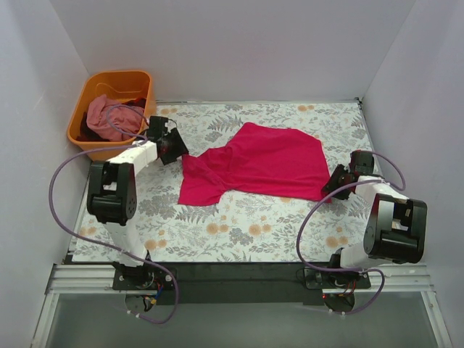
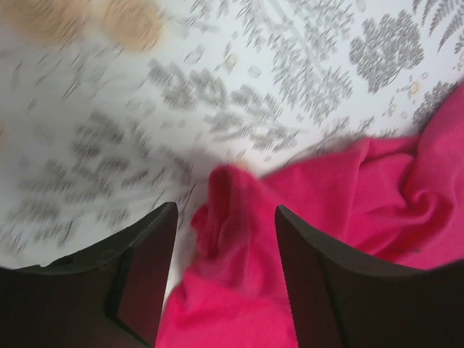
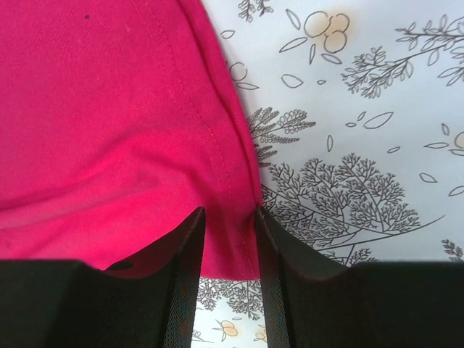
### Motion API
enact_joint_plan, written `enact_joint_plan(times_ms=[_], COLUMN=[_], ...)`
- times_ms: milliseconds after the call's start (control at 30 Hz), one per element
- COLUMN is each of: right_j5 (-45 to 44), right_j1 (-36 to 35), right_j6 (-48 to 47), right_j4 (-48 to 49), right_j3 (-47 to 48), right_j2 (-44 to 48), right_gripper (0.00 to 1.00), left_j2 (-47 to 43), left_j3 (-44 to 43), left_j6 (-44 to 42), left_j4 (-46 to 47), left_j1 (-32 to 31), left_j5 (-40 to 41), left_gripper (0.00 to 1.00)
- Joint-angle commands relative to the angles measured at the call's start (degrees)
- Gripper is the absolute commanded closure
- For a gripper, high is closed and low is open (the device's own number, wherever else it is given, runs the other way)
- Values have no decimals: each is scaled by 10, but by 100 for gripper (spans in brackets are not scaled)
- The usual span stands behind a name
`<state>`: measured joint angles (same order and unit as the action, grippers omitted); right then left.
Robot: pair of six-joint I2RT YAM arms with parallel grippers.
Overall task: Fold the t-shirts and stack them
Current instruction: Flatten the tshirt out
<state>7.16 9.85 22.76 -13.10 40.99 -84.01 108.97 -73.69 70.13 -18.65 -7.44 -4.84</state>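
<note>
The crimson-pink t-shirt [image 1: 261, 161] lies spread and rumpled on the floral tablecloth in the middle. My left gripper [image 1: 172, 147] is at its far left corner. In the left wrist view its jaws [image 2: 225, 210] stand wide open over a bunched fold of the shirt [image 2: 239, 275]; that view is blurred. My right gripper [image 1: 336, 183] is at the shirt's near right corner. In the right wrist view its fingers [image 3: 230, 212] are drawn close on the stitched hem corner [image 3: 228, 239]. A paler pink shirt [image 1: 104, 119] lies in the orange basket [image 1: 90, 87].
The basket stands at the back left corner, just behind the left gripper, with dark cloth in it too. White walls close in the table on three sides. The floral cloth [image 1: 239, 228] covers the table up to the black front rail.
</note>
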Motion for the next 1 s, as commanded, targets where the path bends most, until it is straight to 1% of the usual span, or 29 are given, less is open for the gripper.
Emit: enact_joint_plan(times_ms=[0,33,67,133,167,233,300,400,500,667,900,933,967], right_j5=[27,35,37,23,15,-12,-34,-66,-86,-102,-121,-126,-129], right_j1=[-1,-6,-10,-25,-30,-44,-52,-65,-71,-79,-85,-86,-87], right_j6=[4,2,0,-4,-4,-7,-11,-12,-14,-20,-27,-29,-29], right_j4=[12,12,11,-2,-6,-18,-27,-36,-38,-39,-40,-40,-40], right_j3=[-21,-29,-34,-42,-46,-49,-48,-50,-52,-50,-45,-45,-44], right_j2=[26,31,41,55,68,83,103,121,128,128,126,127,126], right_gripper=[59,59,59,59,59,58,57,56,56,55,53,53,53], left_j2=[-134,-154,-176,-230,-246,-280,-289,-279,-251,-200,-165,-163,-162], left_j3=[50,89,106,145,183,210,233,246,246,239,235,234,234], left_j6=[-2,0,10,14,18,19,19,23,26,21,25,25,26], left_j4=[-11,-30,-44,-79,-87,-109,-125,-144,-155,-156,-153,-154,-154], left_j1=[-13,-20,-25,-34,-39,-52,-72,-97,-103,-111,-126,-127,-127], left_j5=[62,79,105,120,126,127,132,143,153,157,173,173,171], left_gripper=[44,43,43,43,43,43,43,43,44,48,51,53,56])
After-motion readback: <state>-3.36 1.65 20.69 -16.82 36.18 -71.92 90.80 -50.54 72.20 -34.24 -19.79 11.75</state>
